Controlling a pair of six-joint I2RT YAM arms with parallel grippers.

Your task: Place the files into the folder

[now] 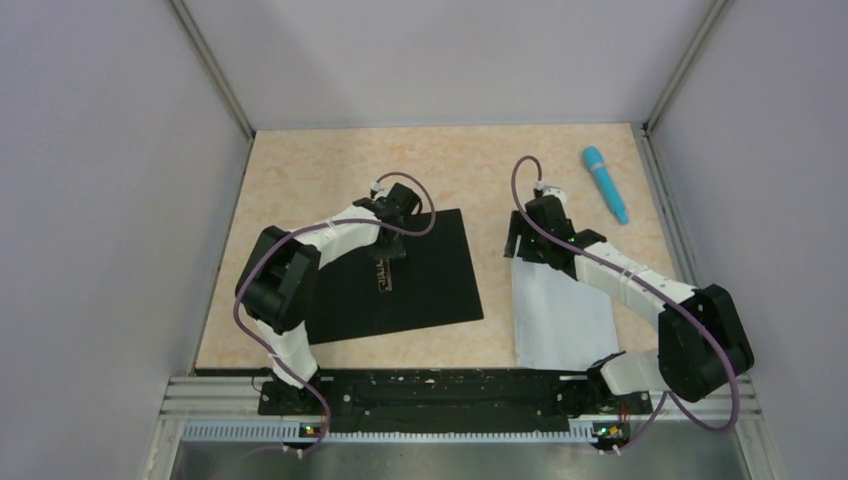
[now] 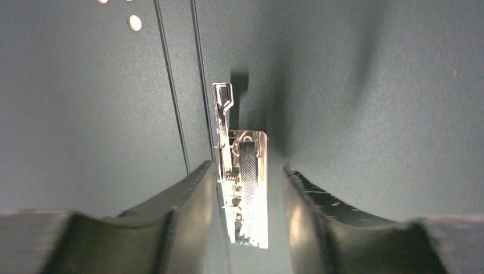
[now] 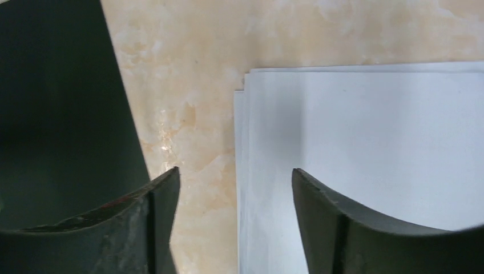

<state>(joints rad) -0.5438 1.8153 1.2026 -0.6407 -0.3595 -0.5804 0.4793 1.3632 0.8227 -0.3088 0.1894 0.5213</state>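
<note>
The folder [image 1: 420, 275] lies open on the table's left half, black inside up, with its metal clip [image 1: 385, 276] near the middle. My left gripper [image 1: 389, 252] points down over the clip. In the left wrist view the shiny clip [image 2: 245, 182] sits between the open fingers [image 2: 188, 200]; a gap shows on its right side. The files [image 1: 560, 315], a small stack of white sheets, lie right of the folder. My right gripper [image 1: 521, 248] hovers open at their far left corner. The stack's left edge [image 3: 242, 171] runs between its jaws, which hold nothing.
A blue cylindrical object [image 1: 605, 183] lies at the far right of the beige tabletop [image 1: 320, 170]. A strip of bare table [image 3: 188, 114] separates the folder's edge [image 3: 57, 114] from the sheets. Grey walls close in the table on three sides.
</note>
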